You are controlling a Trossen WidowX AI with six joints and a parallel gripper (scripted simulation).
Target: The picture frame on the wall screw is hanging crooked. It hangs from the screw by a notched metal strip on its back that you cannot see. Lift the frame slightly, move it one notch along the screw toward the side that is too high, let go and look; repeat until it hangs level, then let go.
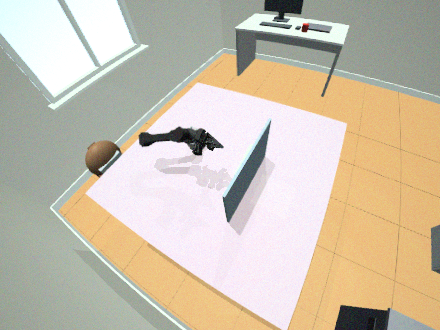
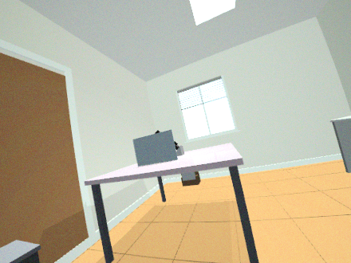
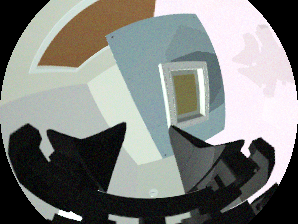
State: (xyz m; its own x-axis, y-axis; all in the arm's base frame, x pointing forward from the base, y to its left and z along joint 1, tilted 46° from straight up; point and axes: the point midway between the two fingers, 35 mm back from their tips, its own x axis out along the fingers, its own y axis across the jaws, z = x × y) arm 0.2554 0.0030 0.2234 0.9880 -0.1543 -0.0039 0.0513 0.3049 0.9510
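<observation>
One gap matters: picture frame [image 3: 185, 92] sits centre-right of wrist view on grey wall panel [image 3: 143, 70], ahead of my gripper [image 3: 148, 156], apart from both fingers. Long axis near upright in view, slightly tilted. White border, tan centre. Fingers about half open, gripping nothing. I judge approach not yet made
</observation>
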